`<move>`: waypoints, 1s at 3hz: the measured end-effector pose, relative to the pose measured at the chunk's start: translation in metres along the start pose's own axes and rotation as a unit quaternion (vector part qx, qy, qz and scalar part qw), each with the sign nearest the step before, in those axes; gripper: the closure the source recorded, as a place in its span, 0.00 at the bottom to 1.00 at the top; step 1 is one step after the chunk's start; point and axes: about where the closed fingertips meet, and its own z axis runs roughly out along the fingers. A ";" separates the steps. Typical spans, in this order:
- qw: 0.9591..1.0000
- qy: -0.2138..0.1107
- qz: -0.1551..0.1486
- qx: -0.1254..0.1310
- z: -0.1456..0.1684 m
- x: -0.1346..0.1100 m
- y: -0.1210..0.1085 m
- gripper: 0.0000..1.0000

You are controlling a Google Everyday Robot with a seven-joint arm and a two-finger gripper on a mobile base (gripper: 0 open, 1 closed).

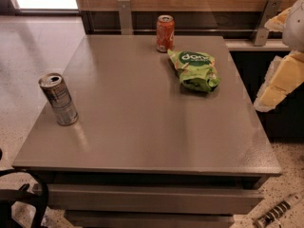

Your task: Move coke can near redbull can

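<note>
The coke can, orange-red with a silver top, stands upright at the far edge of the grey table, near the middle. The redbull can, slim and grey-silver with dark patches, stands upright near the table's left edge. The two cans are far apart. My arm's white and yellow parts hang at the right edge of the view, beside the table. My gripper shows only in part at the upper right edge, beside the table's far right corner and away from both cans. It holds nothing that I can see.
A green chip bag lies just right of and in front of the coke can. A wooden wall with metal brackets runs behind the table. A dark chair part is at the bottom left.
</note>
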 end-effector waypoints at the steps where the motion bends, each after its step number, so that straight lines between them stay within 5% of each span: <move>1: 0.995 -0.048 0.076 0.032 0.012 0.005 -0.010 0.00; 2: 0.973 -0.136 0.175 0.068 0.044 0.018 -0.034 0.00; 3: 0.942 -0.225 0.217 0.121 0.058 0.012 -0.079 0.00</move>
